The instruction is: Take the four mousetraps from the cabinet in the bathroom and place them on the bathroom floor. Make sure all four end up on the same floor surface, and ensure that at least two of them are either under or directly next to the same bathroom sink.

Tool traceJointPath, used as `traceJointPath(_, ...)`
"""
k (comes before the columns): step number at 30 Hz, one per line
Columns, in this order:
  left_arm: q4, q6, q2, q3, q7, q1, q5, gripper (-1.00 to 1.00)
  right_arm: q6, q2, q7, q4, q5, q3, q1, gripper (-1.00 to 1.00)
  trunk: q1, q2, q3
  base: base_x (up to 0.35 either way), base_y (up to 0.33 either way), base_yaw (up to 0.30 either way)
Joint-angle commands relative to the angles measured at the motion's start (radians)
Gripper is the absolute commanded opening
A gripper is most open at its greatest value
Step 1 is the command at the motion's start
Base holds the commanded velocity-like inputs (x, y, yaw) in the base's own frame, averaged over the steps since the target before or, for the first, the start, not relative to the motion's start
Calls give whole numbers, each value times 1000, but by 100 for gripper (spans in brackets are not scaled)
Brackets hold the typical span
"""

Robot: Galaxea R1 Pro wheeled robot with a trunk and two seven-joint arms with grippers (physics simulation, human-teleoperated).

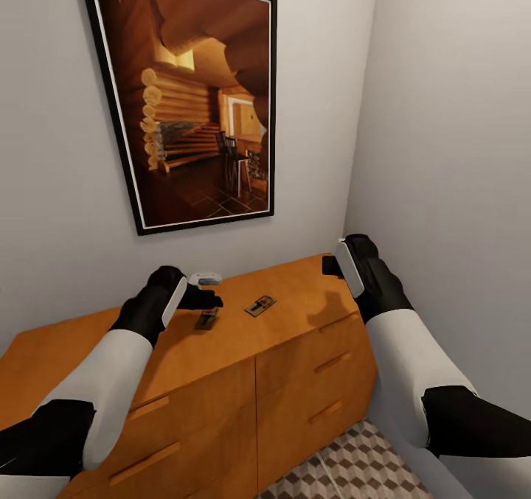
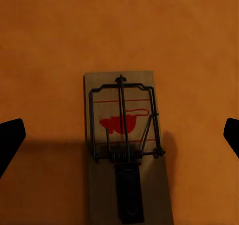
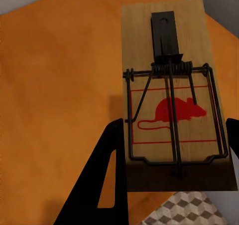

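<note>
Orange-brown wooden cabinet (image 1: 295, 304), smooth flat top, drawers with bar handles below, pushed into the wall corner. Two mousetraps lie flat on the top: one (image 1: 260, 306) mid-top, toward the back edge; another (image 1: 207, 318) just beside it, nearer the front edge, partly shadowed. Small white-grey object (image 1: 206, 279) at the back edge, can't tell what. Patterned cube-tile floor (image 1: 354, 469) below the cabinet front.

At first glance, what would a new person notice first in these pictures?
The large framed picture of a log cabin room hangs on the wall above the wooden cabinet. On the cabinet top lie small mousetraps, one under the left end effector. The right end effector grips another mousetrap with a red mouse print.
</note>
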Motion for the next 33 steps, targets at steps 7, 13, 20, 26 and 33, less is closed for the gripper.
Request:
traceJointPath(7,-6,4,0,-4,-2,-1,3,100,2,-7,-12,-1,-12,2,-1,-100,0,-1,-1,0,0,0)
traceJointPath(13,-9,4,-2,-2,-3,-1,3,100,2,-9,-12,-1,-12,2,0,-100,0,-1,-1,0,0,0)
traceJointPath(20,-10,4,-4,0,-3,-1,4,100,2,-9,-12,-1,-13,2,-1,-100,0,-1,-1,-97,-82,0)
traceJointPath(26,-10,4,-4,-1,-3,-1,4,100,2,-8,-13,-1,-13,2,-1,-100,0,-1,-1,-84,-71,0)
traceJointPath(33,-10,4,-1,0,2,-1,3,100,2,-9,-13,-1,-13,2,0,-100,0,-1,-1,-14,-12,0)
